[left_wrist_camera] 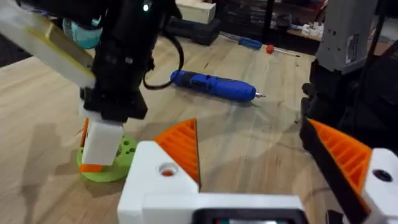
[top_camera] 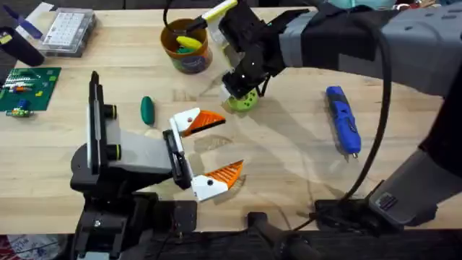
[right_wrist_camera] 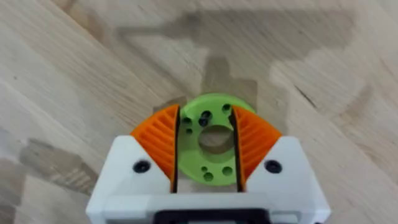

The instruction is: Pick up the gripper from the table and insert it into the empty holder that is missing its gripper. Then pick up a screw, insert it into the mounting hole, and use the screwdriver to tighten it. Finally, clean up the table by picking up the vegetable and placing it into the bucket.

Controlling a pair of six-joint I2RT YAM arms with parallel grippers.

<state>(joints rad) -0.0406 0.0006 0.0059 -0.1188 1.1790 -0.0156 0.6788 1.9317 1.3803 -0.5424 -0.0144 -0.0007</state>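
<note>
Your right gripper (right_wrist_camera: pixel 205 152) is poised over round lime-green plastic disc (right_wrist_camera: pixel 208 134) with several small holes, ribbed orange pads on both flanks, disc resting on wood-grain table (top_camera: pixel 289 152). Your left gripper (top_camera: pixel 206 152) hangs released, two white fingers spread wide. One blue pen-shaped screwdriver (top_camera: pixel 342 119) lies well right. One smooth dark green vegetable (top_camera: pixel 147 110) lies left of disc. One orange bucket (top_camera: pixel 186 45) sits behind.

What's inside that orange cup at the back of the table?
The bucket holds yellow and green pieces poking above its rim, with a yellow strip sticking out toward the right arm. Anything deeper is hidden by its wall and those pieces.
</note>
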